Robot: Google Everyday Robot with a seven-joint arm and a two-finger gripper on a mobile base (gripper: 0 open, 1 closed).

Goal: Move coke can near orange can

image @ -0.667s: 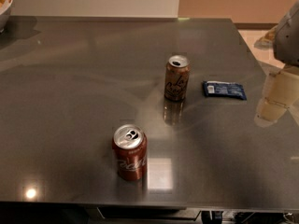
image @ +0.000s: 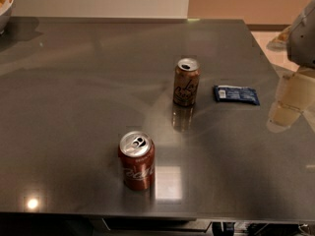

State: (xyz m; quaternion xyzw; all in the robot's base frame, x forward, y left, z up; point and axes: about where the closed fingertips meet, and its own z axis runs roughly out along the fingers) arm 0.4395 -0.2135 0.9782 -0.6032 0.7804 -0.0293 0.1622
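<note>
The coke can (image: 137, 160), red with white script and a silver top, stands upright near the front edge of the dark grey table (image: 74, 97). The orange can (image: 186, 81), brownish-orange with dark lettering, stands upright further back and to the right, well apart from the coke can. My gripper (image: 290, 102), cream-coloured, hangs at the right edge of the view over the table's right side, far from both cans and holding nothing that I can see.
A blue snack packet (image: 236, 94) lies flat just right of the orange can, between it and the gripper. A white bowl (image: 4, 4) sits at the far left back corner. The table's right edge runs close to the gripper.
</note>
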